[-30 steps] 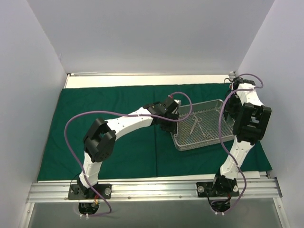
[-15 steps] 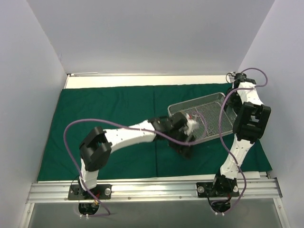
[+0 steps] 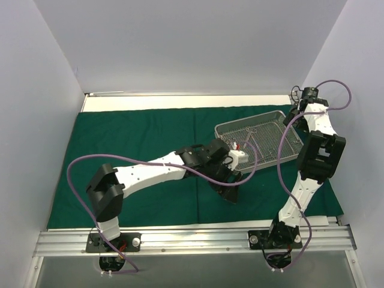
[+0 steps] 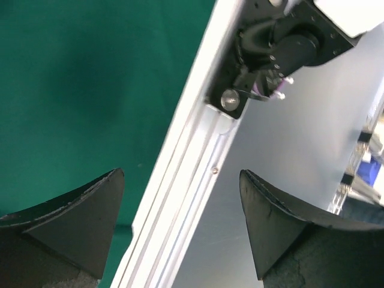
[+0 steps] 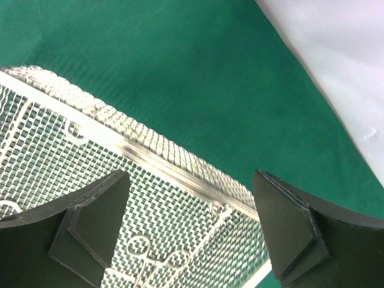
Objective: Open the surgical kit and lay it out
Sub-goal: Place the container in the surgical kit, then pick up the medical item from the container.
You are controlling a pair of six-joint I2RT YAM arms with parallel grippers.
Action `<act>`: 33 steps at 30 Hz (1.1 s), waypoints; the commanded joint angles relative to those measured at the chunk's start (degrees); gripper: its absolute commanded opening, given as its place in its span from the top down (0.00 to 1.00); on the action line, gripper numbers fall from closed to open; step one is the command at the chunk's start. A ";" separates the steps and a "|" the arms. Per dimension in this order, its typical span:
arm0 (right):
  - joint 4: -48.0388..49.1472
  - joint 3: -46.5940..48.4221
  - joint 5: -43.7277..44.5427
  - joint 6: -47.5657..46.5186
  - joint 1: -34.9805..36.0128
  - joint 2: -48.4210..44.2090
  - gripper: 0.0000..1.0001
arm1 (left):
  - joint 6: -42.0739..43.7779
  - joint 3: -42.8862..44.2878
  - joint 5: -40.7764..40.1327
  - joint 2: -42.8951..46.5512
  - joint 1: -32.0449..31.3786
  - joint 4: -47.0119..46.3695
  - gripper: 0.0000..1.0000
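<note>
Tray [image 3: 251, 122] lies on drape [image 3: 138, 150], scissors [image 5: 157, 261] inside; right end effector [image 5: 191, 175] spreads wide over its rim, left end effector [image 4: 181, 174] wide and empty nearby.

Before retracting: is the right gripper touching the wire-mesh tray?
Cannot tell. Right wrist view: the open right gripper straddles the wire-mesh tray rim; its fingertips cover any contact.

left tool [image 4: 180, 183] spread, right tool [image 5: 191, 180] spread

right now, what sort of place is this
Probably a robot lab cell staged for surgical prep: plain white walls, a green drape and a wire-mesh tray.
</note>
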State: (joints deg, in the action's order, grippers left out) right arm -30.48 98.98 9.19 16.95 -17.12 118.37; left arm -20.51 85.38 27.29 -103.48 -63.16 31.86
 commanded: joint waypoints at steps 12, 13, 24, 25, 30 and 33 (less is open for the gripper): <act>-4.07 -4.31 -3.81 10.64 10.96 -13.95 0.19 | 0.12 2.06 -6.38 12.25 26.83 8.66 0.14; -3.28 -4.32 -4.87 11.08 14.02 -13.60 0.23 | -0.05 2.33 -6.28 11.99 27.81 8.92 0.14; -7.40 4.73 -0.50 20.40 26.88 -0.34 0.32 | 2.14 7.52 0.13 6.10 36.08 10.59 0.14; -7.58 5.95 1.95 21.45 27.49 1.50 0.35 | 2.40 7.26 0.57 6.10 37.39 10.25 0.14; -11.79 8.86 7.85 23.13 29.69 5.47 0.44 | 2.76 4.45 3.47 6.01 41.44 9.19 0.14; -11.27 7.20 8.82 21.90 29.61 5.47 0.44 | 2.76 2.95 4.61 6.36 43.64 8.75 0.15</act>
State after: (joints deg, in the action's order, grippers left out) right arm -38.22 104.92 12.29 37.80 12.38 124.92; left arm -18.96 89.32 28.58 -97.65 -21.28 41.41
